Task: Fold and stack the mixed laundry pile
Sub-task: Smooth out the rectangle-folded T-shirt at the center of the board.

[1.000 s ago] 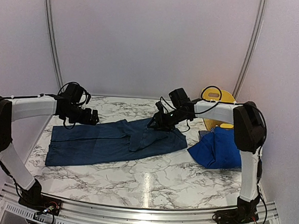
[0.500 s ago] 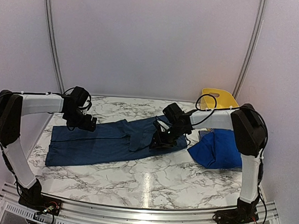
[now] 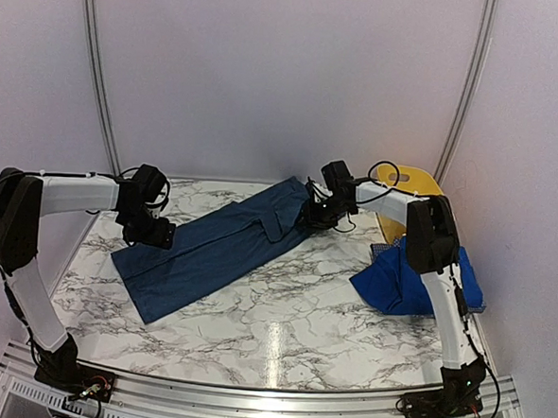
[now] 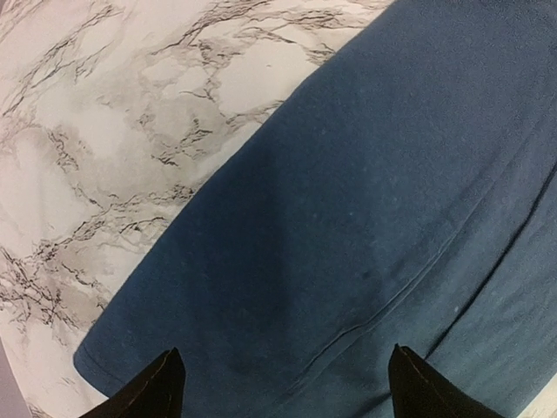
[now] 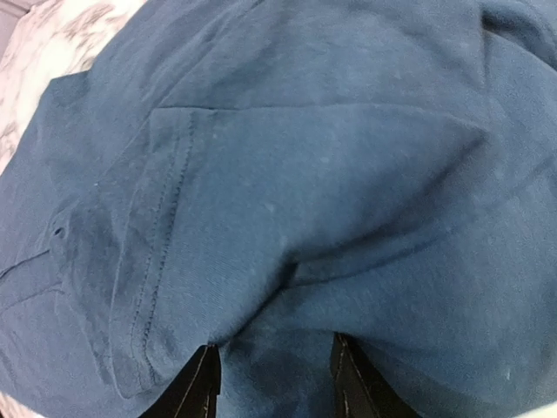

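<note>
**Figure. Laying out the denim-blue garment ahead of its first fold**

The dark denim-blue garment [image 3: 220, 248] lay spread in a diagonal band on the table [image 3: 280, 346]. One end was toward the left edge and the other toward the middle of the far edge. A stitched hem flap [image 5: 148, 252] lay doubled over on its upper surface.

The right gripper [image 3: 318, 213] stood at the far end, roughly half closed, with a gathered ridge of the cloth pinched between its fingers [image 5: 205, 387]. The left gripper [image 3: 156, 233] hung over the end toward the left edge. Its fingers [image 4: 164, 387] were spread wide with nothing between them, and whether the tips touched the cloth could not be told.

The step in hand appeared to be straightening. It would go best if the left gripper took the hem corner below it. The two grippers could then draw apart, keeping low, until the flap and creases pulled flat and the band lay square to the near edge.

The royal-blue garment [image 3: 405, 278] sat bunched and unfolded at the right edge, well apart from the first. The yellow tub [image 3: 409, 179] stood in the far right corner.

The table was white with grey marble veining and showed a glossy highlight, so cloth would probably slide easily on it. Pale walls [image 3: 287, 77] enclosed the cell, and an aluminium rail [image 3: 267, 398] ran along the near edge.
</note>
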`<state>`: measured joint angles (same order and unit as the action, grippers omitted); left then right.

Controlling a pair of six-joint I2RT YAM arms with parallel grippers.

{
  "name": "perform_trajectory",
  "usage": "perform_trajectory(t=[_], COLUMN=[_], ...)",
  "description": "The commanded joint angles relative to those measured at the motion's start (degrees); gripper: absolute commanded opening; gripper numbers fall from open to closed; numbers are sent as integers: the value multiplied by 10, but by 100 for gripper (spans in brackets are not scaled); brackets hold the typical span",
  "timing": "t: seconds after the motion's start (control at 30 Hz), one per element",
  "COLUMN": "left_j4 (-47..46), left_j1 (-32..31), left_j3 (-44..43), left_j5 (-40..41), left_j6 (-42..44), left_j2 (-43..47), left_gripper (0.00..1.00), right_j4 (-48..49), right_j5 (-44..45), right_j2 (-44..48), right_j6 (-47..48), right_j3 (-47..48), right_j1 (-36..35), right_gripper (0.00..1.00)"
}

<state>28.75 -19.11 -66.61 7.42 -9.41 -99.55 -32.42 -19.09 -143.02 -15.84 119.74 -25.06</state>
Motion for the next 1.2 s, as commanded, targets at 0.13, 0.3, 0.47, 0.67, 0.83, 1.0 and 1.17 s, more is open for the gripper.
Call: perform_trajectory(t=[0.13, 0.3, 0.47, 0.67, 0.83, 1.0, 1.17], left_j4=[26, 51, 52, 50, 48, 71, 110], left_j1=[-28, -40, -79, -184, -335, -402, -328], left_j3=[-16, 24, 112, 215, 225, 199, 185], left_j5=[-7, -34, -71, -79, -116, -125, -90], left_j6=[35, -12, -113, -279, -403, -449, -403], left_j2=[-45, -65, -22, 61, 97, 130, 196], left_gripper=[64, 51, 47, 45, 48, 52, 53], right_j4=[-63, -54, -36, -1, 29, 32, 34], right_j5=[50, 51, 29, -10, -46, -50, -37], right_j2=[32, 93, 155, 212, 250, 254, 221], right_j6=[28, 33, 29, 17, 10, 5, -26], right_j3=[26, -40, -107, -192, -272, -290, -253], right_j1=[7, 8, 10, 10, 2, -27, -68], right_gripper=[46, 47, 47, 47, 47, 47, 46])
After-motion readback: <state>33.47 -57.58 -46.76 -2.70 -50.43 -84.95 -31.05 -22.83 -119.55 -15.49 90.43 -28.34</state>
